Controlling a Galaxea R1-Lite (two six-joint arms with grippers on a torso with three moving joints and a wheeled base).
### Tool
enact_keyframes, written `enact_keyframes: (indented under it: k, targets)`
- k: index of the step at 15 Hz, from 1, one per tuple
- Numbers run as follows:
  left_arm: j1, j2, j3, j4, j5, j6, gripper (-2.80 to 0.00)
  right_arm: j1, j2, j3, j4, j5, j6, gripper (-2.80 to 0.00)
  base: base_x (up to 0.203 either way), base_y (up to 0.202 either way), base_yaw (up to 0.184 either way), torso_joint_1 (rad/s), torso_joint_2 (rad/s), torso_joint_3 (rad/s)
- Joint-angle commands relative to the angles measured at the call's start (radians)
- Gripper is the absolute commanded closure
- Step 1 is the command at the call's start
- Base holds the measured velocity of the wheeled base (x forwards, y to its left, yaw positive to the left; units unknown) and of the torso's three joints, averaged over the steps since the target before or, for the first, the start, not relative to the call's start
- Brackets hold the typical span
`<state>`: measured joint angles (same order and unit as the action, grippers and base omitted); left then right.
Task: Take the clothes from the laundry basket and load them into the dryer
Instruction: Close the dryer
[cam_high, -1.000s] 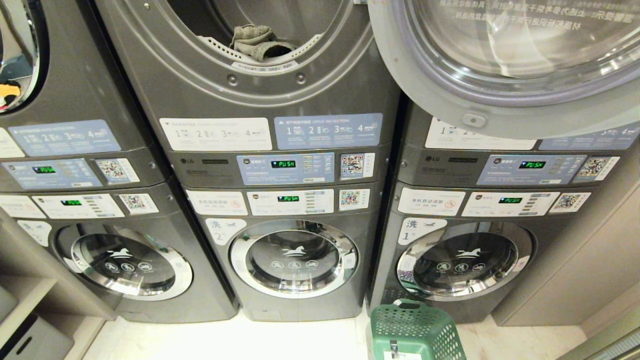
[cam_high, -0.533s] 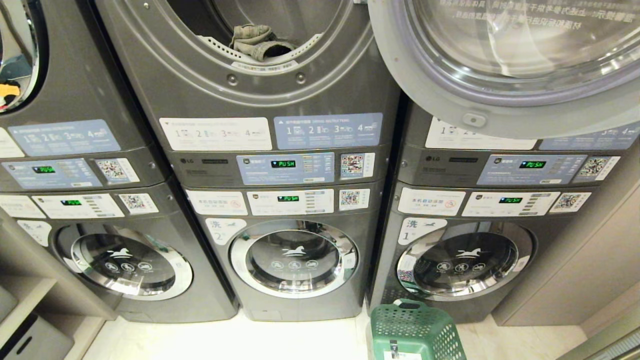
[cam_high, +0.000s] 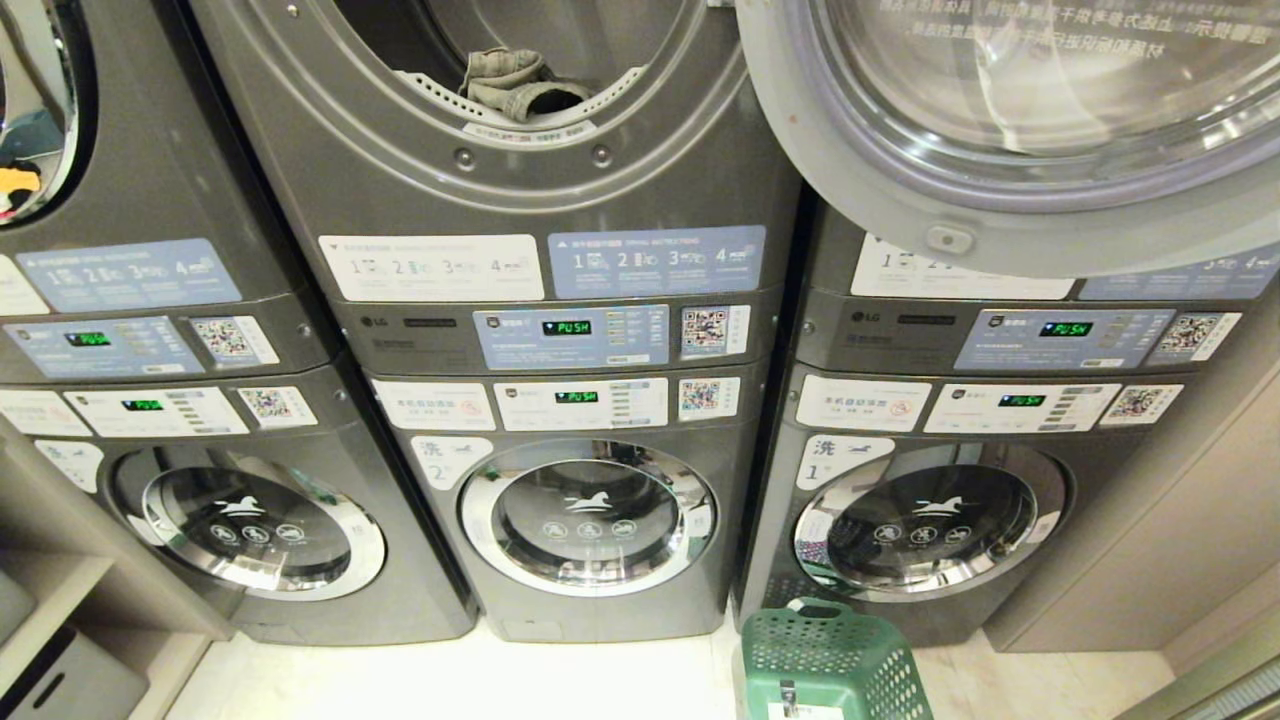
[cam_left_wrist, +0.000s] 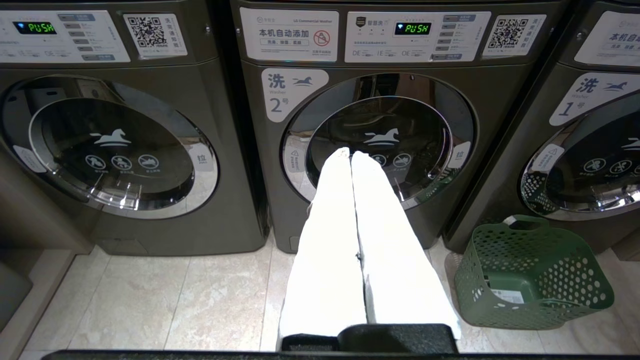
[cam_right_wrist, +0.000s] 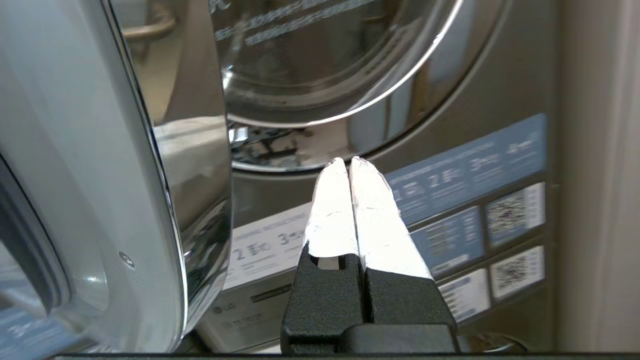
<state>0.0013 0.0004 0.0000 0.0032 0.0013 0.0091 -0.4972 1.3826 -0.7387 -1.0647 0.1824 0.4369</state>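
My left gripper (cam_left_wrist: 351, 156) hangs low with its 2 white fingers pressed together and nothing between them, pointing at the washer (cam_left_wrist: 380, 145) marked 2. Just to that side the laundry basket (cam_left_wrist: 530, 272) stands on the tiled floor (cam_left_wrist: 165, 300) before the washer marked 1; I see no garment through its lattice walls. My right gripper (cam_right_wrist: 348, 161) is up higher, its fingers likewise pressed flat together and holding nothing, just beside the chrome rim of the swung-open door (cam_right_wrist: 150, 165), pointing at a neighbouring machine's round window and instruction labels. Farther off and above, the dryer (cam_high: 520, 200) in the middle stack stands open, and the clothes (cam_high: 515, 85) lie bunched at the front lip of its drum.
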Motion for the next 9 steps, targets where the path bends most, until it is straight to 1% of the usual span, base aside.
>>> enact_keyframes:
  k: [1, 5, 8, 9]
  targets:
    - [0.000, 0.000, 0.000, 0.000, 0.000, 0.000, 0.00, 0.001, 0.025, 0.001, -0.025, 0.034, 0.015, 0.00, 0.000, 0.000, 0.000, 0.000, 0.00, 0.000]
    - [0.000, 0.000, 0.000, 0.000, 0.000, 0.000, 0.00, 0.003, 0.027, 0.058, -0.162, 0.167, 0.024, 0.00, 0.000, 0.000, 0.000, 0.000, 0.00, 0.000]
    - [0.000, 0.000, 0.000, 0.000, 0.000, 0.000, 0.00, 0.003, 0.024, 0.101, -0.265, 0.243, 0.057, 0.00, 0.000, 0.000, 0.000, 0.000, 0.00, 0.000]
    - [0.000, 0.000, 0.000, 0.000, 0.000, 0.000, 0.00, 0.004, 0.022, 0.111, -0.280, 0.262, 0.065, 0.00, 0.000, 0.000, 0.000, 0.000, 0.00, 0.000]
